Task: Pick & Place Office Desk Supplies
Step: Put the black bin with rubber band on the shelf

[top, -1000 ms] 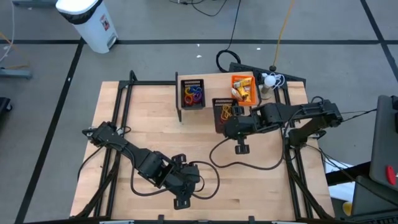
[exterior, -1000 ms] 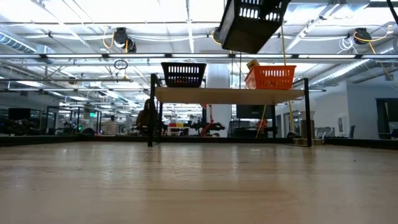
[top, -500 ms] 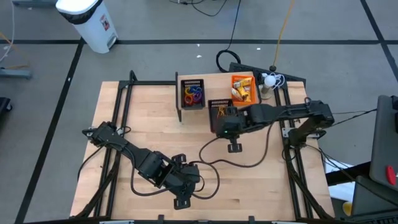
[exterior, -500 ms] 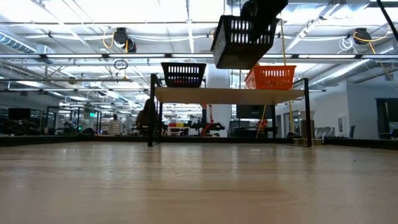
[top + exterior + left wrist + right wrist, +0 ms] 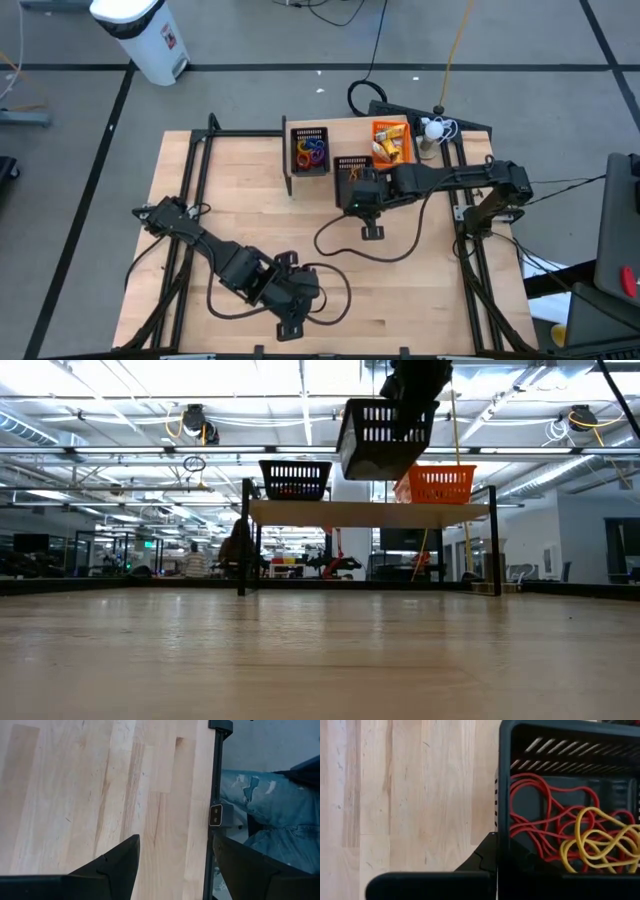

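A dark slotted plastic basket (image 5: 352,172) holding red and yellow elastic loops (image 5: 555,832) is held above the wooden desk (image 5: 250,210) by the right gripper (image 5: 361,190), which is clamped tight on the basket's wall; in the right wrist view one dark finger is seen pressed against the outside of that wall. Over the last second the basket has been carried leftward across the desk, away from the desk's right edge and toward the raised wooden shelf (image 5: 368,512) at the back. In the low view it has been swung from a tilted pose off the frame's top to a place just above the shelf, between the other dark basket (image 5: 295,479) and the orange mesh basket (image 5: 436,484), and it is still somewhat tilted with no contact to the shelf visible. In the high view it now lies just beside the first dark basket of coloured rings (image 5: 310,152) and close to the orange basket of yellow pieces (image 5: 392,141).

From this it may be judged that the basket is being returned to, or set in line with, the row of containers, and that a levelling and a lowering remain before release. Spilling of the loose loops would be risked if the tilt were increased.

The left gripper (image 5: 291,322) is parked high near the desk's front edge, its fingers (image 5: 107,867) spread apart with nothing between them and only bare wood beneath; no change is seen there.
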Motion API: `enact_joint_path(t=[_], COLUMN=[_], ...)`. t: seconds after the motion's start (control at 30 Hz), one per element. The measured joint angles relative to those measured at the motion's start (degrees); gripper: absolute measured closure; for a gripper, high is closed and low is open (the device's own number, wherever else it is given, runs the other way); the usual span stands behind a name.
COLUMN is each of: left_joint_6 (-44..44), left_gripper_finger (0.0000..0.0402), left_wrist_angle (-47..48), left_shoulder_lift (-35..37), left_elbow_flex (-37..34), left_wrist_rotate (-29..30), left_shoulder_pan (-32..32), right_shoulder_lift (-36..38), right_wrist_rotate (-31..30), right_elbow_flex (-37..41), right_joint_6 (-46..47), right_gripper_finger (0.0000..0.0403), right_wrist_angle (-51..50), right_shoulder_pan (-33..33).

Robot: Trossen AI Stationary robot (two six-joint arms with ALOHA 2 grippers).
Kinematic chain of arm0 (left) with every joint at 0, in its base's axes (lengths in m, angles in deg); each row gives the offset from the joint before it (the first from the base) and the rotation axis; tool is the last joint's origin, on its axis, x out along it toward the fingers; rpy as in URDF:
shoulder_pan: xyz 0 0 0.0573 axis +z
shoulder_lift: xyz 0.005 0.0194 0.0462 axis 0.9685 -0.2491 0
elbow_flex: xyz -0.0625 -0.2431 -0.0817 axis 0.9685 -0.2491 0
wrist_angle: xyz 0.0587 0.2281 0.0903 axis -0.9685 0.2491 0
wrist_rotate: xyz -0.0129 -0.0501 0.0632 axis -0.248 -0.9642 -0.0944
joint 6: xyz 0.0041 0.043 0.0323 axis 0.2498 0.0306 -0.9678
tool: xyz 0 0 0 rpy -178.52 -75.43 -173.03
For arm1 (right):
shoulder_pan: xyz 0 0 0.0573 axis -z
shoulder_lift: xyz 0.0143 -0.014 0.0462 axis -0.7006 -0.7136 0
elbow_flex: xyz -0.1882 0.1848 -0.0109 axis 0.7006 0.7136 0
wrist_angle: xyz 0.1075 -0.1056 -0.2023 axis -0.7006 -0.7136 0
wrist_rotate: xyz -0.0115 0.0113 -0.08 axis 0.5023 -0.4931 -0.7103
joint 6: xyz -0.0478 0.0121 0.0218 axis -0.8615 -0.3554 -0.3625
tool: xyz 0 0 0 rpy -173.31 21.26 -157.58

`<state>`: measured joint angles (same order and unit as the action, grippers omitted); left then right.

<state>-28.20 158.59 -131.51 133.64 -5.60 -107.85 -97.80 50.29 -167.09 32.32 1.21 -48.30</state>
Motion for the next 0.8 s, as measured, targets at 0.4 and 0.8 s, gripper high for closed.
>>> enact_joint_path(t=[0.4,0.8], left_joint_6=[0.44,1.27], left_gripper_finger=[0.0146,0.0146], left_wrist_angle=[-0.04,-0.05], left_shoulder_lift=[0.00,0.00], left_elbow_flex=[0.00,0.00], left_wrist_rotate=[0.04,0.05], left_shoulder_pan=[-0.13,-0.13], right_shoulder_lift=[0.01,-0.19], right_wrist_rotate=[2.99,2.98], right_elbow_flex=[0.00,0.00], right_joint_6=[-1.30,-2.34], right_gripper_finger=[0.0403,0.0403], right_wrist_angle=[1.99,1.93], right_shoulder_pan=[1.59,4.27])
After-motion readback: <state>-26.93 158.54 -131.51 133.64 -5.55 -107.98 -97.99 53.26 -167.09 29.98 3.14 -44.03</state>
